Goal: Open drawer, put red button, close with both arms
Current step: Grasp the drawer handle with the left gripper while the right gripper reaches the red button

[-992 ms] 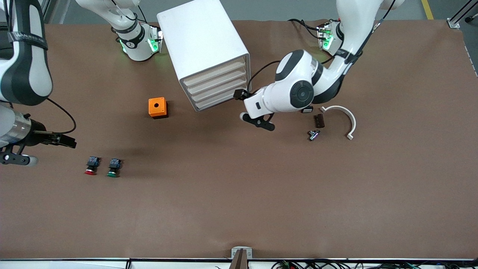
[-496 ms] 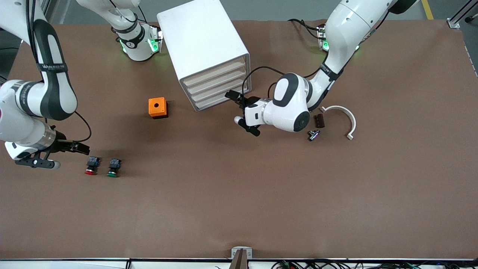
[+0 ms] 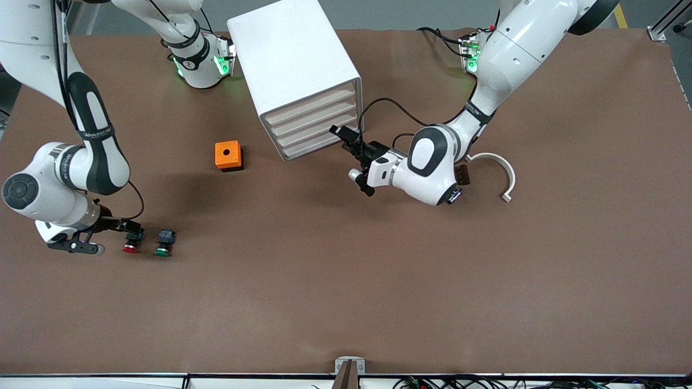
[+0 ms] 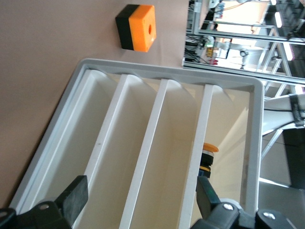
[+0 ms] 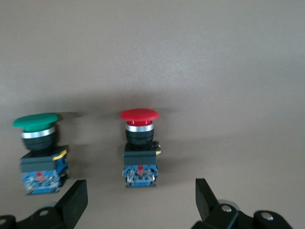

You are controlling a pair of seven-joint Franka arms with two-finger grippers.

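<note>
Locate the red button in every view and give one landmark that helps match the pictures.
Front view: the red button lies on the table at the right arm's end, beside the green button, with the right gripper at it.
Left wrist view: not in it.
Right wrist view: the red button lies ahead of the open fingers.
Shared landmark: the green button beside it.

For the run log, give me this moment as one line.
left end effector: open, at cabinet front | right end effector: open, lined up on red button | green button beside it | nothing held
</note>
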